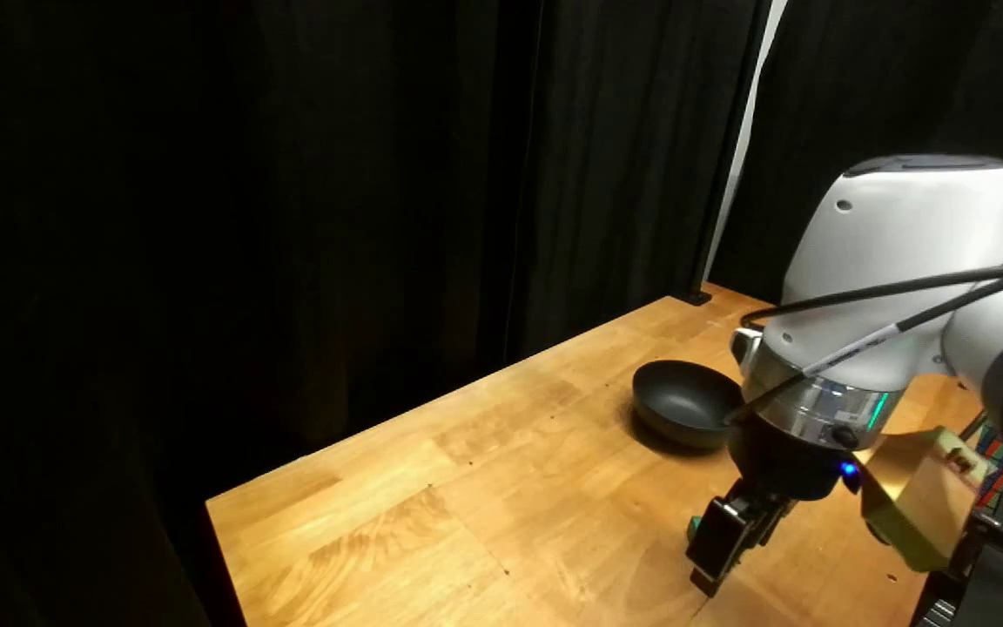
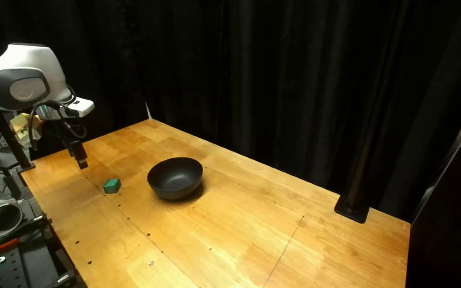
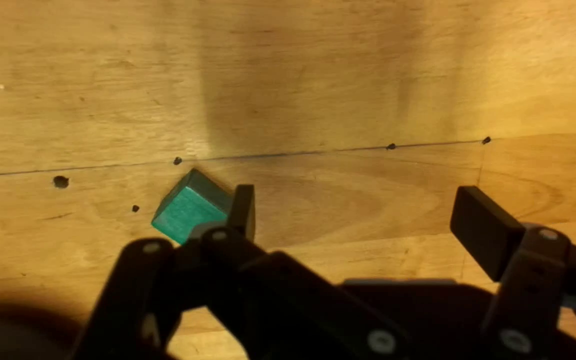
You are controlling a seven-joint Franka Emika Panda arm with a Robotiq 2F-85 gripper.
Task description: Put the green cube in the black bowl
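The green cube (image 2: pixel 112 186) lies on the wooden table, left of the black bowl (image 2: pixel 175 179) in an exterior view. In an exterior view only a sliver of the cube (image 1: pixel 694 526) shows behind a finger, and the bowl (image 1: pixel 684 405) stands farther back. My gripper (image 3: pixel 363 215) is open and nothing is between its fingers. It hangs above the table, to the side of the cube. In the wrist view the cube (image 3: pixel 188 212) is outside the left finger, which hides its lower right corner. A blurred dark curve at the lower left may be the bowl; I cannot be sure.
The wooden table (image 2: pixel 230 224) has small holes and a small pale scrap (image 2: pixel 151 263). A black post foot (image 2: pixel 352 210) stands at one end. Black curtains hang behind. A yellowish block (image 1: pixel 937 496) appears beside the wrist. A black cart (image 2: pixel 26 260) adjoins the table.
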